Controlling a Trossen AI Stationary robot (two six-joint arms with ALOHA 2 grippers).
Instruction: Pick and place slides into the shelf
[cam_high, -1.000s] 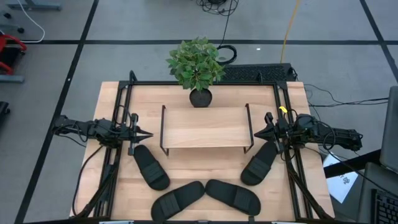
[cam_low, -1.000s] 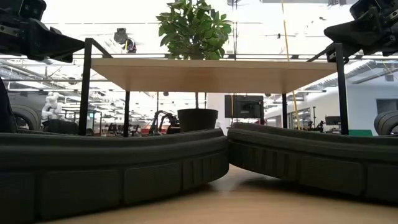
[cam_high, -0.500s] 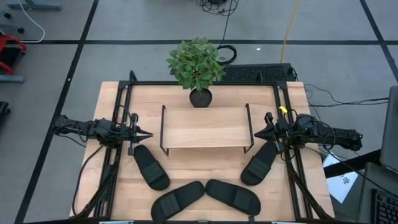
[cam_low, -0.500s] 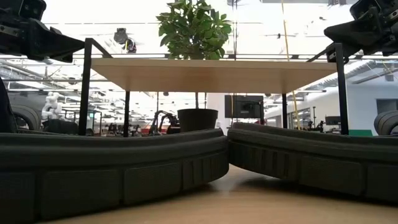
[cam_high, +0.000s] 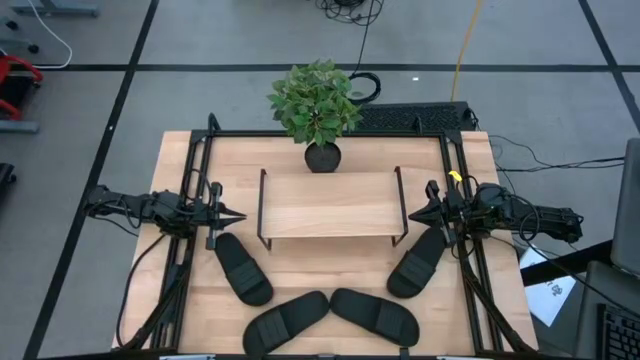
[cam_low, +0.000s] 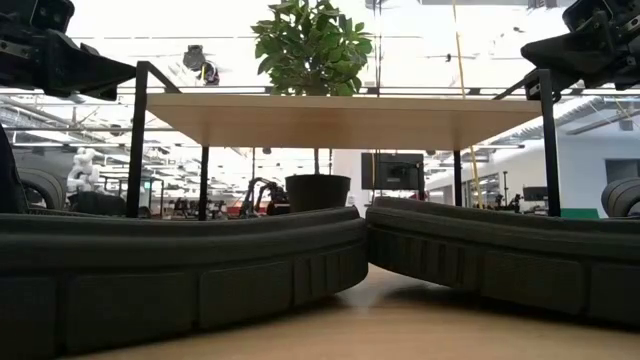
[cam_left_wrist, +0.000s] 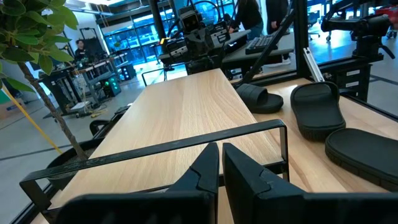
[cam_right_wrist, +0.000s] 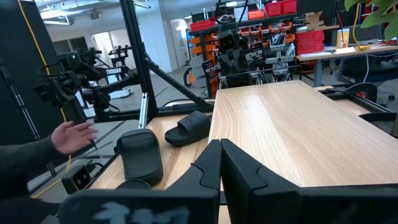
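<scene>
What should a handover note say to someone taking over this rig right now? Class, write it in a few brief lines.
Left tool: shut, empty, at the left end of the low shelf with the light wooden plank top and dark metal end frames.
Right tool: shut, empty, at the shelf's right end.
Four matte black slide sandals lie on the table in front of the shelf: one front-left, one front-right, two at the near edge.
Done: nothing, the shelf top is bare.
Left: pick and place all four.

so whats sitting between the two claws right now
The shelf: in the high view its plank top spans the gap between the left claw and the right claw, both level with its ends.
</scene>
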